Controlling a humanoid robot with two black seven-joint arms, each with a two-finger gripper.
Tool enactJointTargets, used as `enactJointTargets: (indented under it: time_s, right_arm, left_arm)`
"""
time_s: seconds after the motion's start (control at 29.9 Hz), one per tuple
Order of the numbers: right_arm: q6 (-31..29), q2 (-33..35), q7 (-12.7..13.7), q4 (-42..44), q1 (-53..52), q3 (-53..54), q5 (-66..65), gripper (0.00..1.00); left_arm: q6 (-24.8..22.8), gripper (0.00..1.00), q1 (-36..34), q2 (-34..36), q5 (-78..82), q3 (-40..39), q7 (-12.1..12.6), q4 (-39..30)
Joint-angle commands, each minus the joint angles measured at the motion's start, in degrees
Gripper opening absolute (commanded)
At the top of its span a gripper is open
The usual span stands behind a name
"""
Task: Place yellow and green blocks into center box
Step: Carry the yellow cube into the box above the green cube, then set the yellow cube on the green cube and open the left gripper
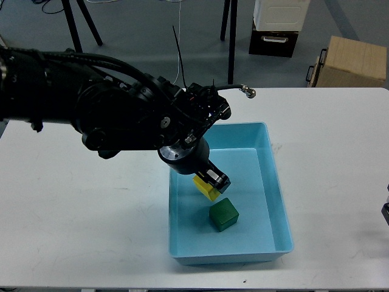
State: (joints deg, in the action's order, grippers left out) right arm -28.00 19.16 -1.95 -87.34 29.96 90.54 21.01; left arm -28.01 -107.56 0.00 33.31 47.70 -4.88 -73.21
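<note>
My left gripper (209,184) hangs over the light blue box (276,182) in the table's middle and is shut on the yellow block (205,188), holding it well above the box floor. The green block (223,214) lies on the box floor, just below and right of the yellow block and apart from it. My right gripper is out of view; only a dark sliver (385,211) shows at the right edge.
The white table (334,140) spreads around the box. Beyond its far edge stand a cardboard box (351,61), a black-and-white case (276,27) and stand legs (231,39). My left arm (91,109) covers the table's left-centre.
</note>
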Motion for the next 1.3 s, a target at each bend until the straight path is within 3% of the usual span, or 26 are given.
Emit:
enactJointTargets:
  time_s: [0.0, 0.37, 0.5, 0.6, 0.74, 1.27]
  right_arm:
    - [0.00, 0.09, -0.07, -0.03, 0.01, 0.08, 0.00, 1.00]
    - [0.00, 0.09, -0.07, 0.06, 0.27, 0.17, 0.00, 1.00]
    - [0.00, 0.09, -0.07, 0.06, 0.27, -0.01, -0.09, 1.00]
    - [0.00, 0.09, 0.02, -0.03, 0.36, -0.01, 0.00, 1.00]
    - [0.00, 0.09, -0.07, -0.03, 0.36, -0.01, -0.09, 1.00]
    - [0.00, 0.09, 0.02, -0.03, 0.18, -0.45, -0.18, 1.00]
  left_arm:
    - [0.01, 0.01, 1.21, 0.00, 0.00, -0.41, -0.04, -0.17]
    - [0.01, 0.13, 5.52, 0.00, 0.00, -3.40, -1.27, -0.44]
    - [0.01, 0.23, 6.92, 0.00, -0.09, -4.10, -1.18, 0.26]
    - [0.01, 0.41, 6.93, 0.00, -0.09, -4.37, -1.18, 1.14]
    - [0.01, 0.52, 6.93, 0.00, -0.17, -4.46, -1.27, 1.41]
    - [0.01, 0.79, 6.93, 0.00, -0.26, -4.54, -2.32, 3.16]
